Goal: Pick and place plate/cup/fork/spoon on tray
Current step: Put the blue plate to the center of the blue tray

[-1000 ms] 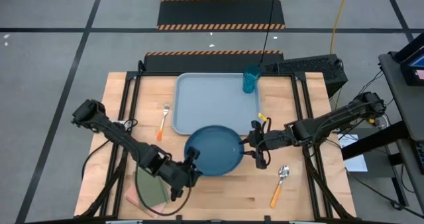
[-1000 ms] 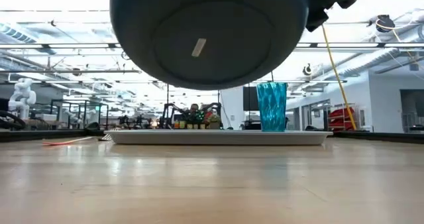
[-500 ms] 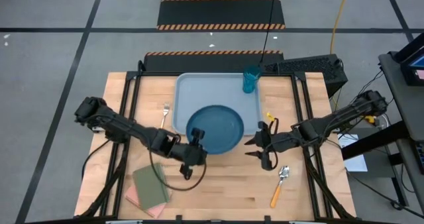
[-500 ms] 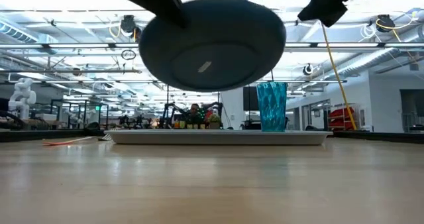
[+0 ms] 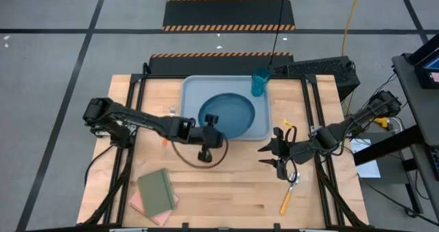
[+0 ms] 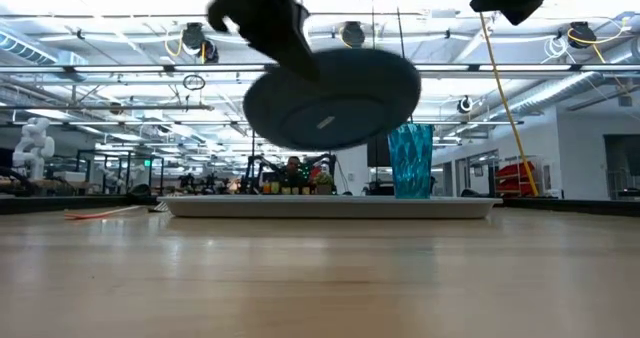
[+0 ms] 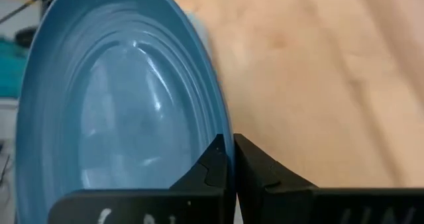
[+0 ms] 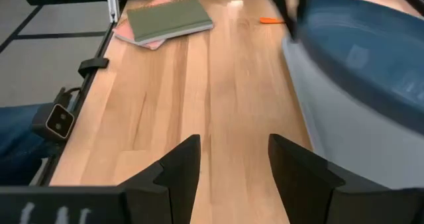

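Observation:
The dark teal-blue plate [image 5: 233, 115] hangs above the grey-blue tray [image 5: 192, 98], held by my left gripper [image 5: 210, 121], which is shut on its near left rim. In the low view the plate [image 6: 335, 98] is tilted, clear of the tray [image 6: 330, 207]. The teal-green cup [image 5: 260, 82] stands upright in the tray's far right corner. The fork [image 5: 171, 111] lies left of the tray, partly under my left arm. The spoon [image 5: 289, 191] lies on the table near the right. My right gripper [image 5: 269, 155] is open and empty, just beyond the spoon's bowl. My left gripper pinches the plate's rim [image 7: 222, 128] between its two fingers, one finger on the plate's upper face and one under it. The fingers come from the table's left side, slanting down. The plate is lifted clear of the tray and tilted.
A green notebook [image 5: 156, 191] lies on a pink sheet at the table's near left corner. A black cable loops below my left wrist [image 5: 195, 156]. Bare wood lies between the tray's near rim and the near edge.
My left gripper has carried the plate toward the table's far edge and a little right, from over the bare wood to over the tray, still clear of it. My right gripper has drawn back slightly toward the right edge and stays open.

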`<move>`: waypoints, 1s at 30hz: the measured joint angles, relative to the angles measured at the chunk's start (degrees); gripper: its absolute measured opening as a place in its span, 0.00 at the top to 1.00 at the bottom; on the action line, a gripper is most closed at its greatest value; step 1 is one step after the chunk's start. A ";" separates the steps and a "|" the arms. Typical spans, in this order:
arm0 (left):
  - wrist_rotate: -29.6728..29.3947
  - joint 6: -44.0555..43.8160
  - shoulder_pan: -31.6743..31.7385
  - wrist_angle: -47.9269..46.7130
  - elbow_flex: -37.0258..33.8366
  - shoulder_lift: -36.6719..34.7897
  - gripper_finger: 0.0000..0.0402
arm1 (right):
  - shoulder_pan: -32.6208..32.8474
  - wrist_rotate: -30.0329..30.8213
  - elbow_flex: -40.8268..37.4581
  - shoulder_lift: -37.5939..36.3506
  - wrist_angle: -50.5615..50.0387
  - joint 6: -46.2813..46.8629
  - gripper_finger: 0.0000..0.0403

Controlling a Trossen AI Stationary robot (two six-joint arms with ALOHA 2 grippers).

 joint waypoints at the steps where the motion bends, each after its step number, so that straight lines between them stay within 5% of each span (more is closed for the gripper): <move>1: 0.07 0.27 0.94 0.91 0.00 0.61 0.98 | -0.02 0.00 0.00 0.00 -0.01 0.28 0.58; 13: 0.13 -0.08 7.29 2.82 -0.01 10.35 0.98 | 1.55 0.04 0.00 0.02 -4.31 7.13 0.58; 30: 0.09 -0.63 9.38 5.94 -0.03 14.50 0.93 | 2.89 2.97 0.00 0.02 -5.14 7.07 0.58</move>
